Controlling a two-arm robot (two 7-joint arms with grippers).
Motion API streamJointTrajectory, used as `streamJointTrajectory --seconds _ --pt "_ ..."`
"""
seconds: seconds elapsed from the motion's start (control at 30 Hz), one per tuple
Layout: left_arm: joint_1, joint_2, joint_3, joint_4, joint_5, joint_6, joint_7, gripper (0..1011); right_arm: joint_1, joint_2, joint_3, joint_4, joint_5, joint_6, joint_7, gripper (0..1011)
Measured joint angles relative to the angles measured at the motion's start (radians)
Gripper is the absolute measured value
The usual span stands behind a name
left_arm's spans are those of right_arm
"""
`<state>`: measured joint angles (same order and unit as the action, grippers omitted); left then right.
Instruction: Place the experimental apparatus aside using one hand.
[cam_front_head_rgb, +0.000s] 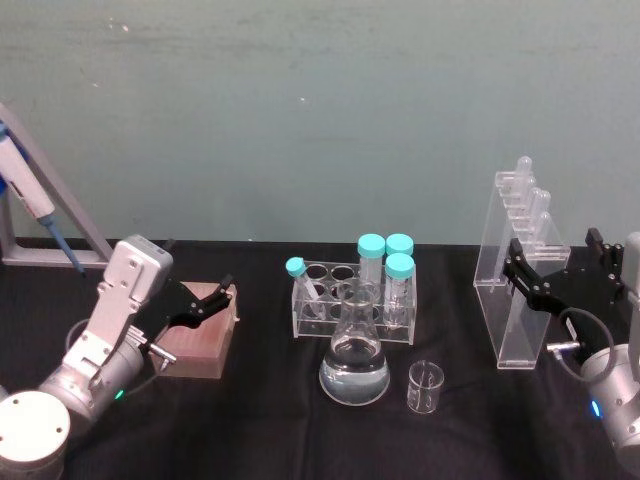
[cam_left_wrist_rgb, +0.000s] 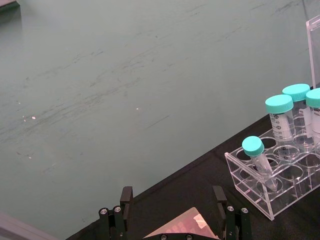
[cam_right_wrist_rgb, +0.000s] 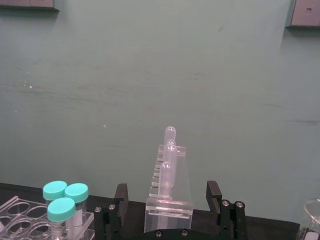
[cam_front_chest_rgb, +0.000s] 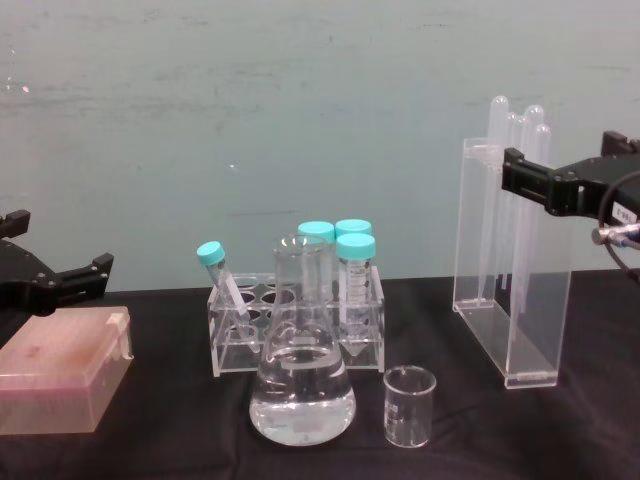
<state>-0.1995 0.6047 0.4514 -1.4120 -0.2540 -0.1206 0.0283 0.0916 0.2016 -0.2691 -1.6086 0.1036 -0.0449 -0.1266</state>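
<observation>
right claw (cam_front_head_rgb: 553, 255) gapes at stand (cam_front_head_rgb: 500, 300) holding pipettes (cam_front_head_rgb: 535, 200).

Around the flask (cam_front_head_rgb: 353, 368), the bench (cam_front_head_rgb: 260, 430) lies bare in front and to its left. The beaker (cam_front_head_rgb: 424, 388) just right and the tube rack (cam_front_head_rgb: 312, 308) close behind crowd it.

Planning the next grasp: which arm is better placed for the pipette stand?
Right. The right gripper is open, lined up on the pipette stand; the left gripper is over the pink box, far from it.
</observation>
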Motion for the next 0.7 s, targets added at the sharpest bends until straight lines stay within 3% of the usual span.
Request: streamJointTrajectory --seconds 0.7 --pt "0.0 0.0 0.0 0.0 0.0 0.0 0.0 1000 0.03 -0.052 0.046 0.058 -0.002 0.004 0.066 1000"
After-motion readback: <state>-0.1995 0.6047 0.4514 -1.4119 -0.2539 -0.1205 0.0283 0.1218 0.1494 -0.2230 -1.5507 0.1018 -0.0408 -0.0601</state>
